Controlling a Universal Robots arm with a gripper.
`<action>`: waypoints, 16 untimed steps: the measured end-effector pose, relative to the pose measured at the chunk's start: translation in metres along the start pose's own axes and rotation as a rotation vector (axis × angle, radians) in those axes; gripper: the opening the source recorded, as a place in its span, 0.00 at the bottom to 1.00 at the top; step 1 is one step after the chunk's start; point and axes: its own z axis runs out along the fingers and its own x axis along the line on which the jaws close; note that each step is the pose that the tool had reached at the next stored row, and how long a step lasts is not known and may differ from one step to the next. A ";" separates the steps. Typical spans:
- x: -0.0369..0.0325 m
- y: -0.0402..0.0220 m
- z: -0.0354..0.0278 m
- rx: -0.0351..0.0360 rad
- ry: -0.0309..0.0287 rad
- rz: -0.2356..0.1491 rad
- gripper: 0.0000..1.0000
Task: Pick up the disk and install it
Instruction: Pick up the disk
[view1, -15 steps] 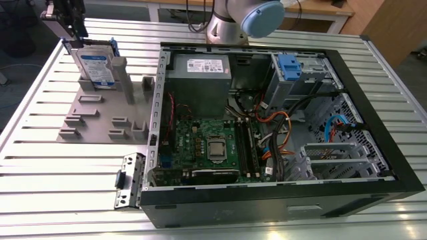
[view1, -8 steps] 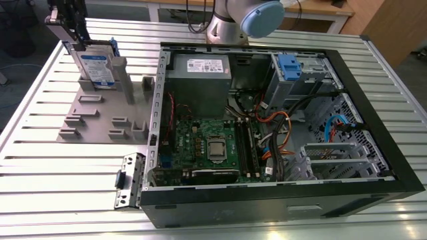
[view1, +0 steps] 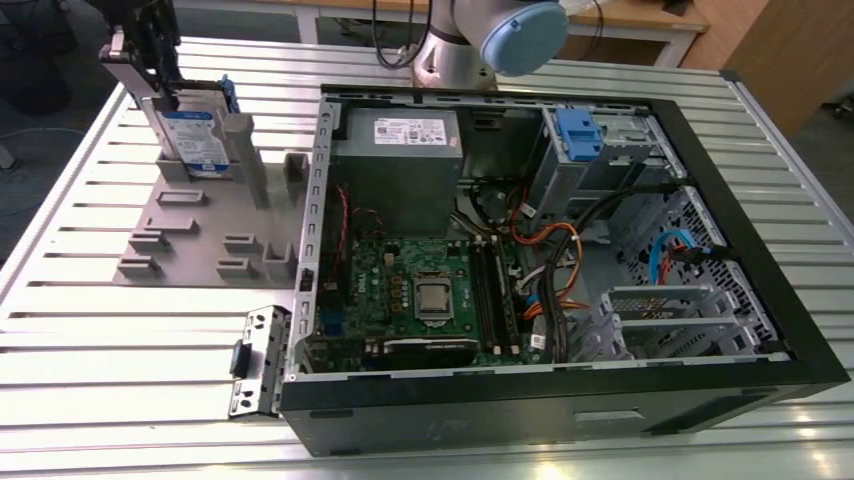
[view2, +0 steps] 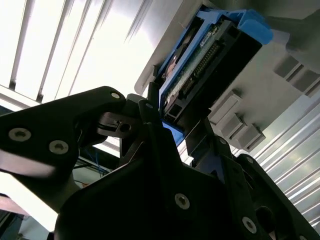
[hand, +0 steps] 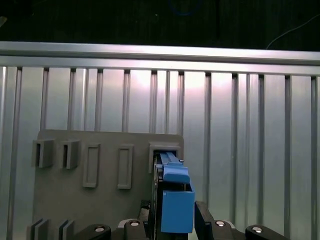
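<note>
In the exterior view, the tool (view1: 166, 92) hangs over the grey holder plate (view1: 187, 232) on the slatted bench (view1: 107, 335), at that view's left and well apart from the open computer case (view1: 315, 200). The disk (view1: 198, 140) stands upright on edge in the holder, its white and blue label facing the camera. The tool appears part open around its upper end. I judge the step to be freeing the disk from its slot. That calls for a straight pull along the slot walls, with no twist that could jam the bracket.

In the second wrist view, the tool's (view2: 172, 122) black fingers flank the disk (view2: 197, 59). The dark connector edge and blue bracket show there, so the grip should stay on the flat faces, clear of the connector.

In the first wrist view, the disk (hand: 172, 192) appears edge-on, thin, capped in blue, and square to the holder plate (hand: 100, 200).
</note>
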 end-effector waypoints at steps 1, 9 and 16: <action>0.0000 0.0000 0.0018 0.0000 0.0000 0.000 0.47; 0.0003 -0.0002 0.0141 -0.0002 0.0001 0.000 0.47; 0.0003 -0.0002 0.0142 -0.0001 0.0000 0.000 0.47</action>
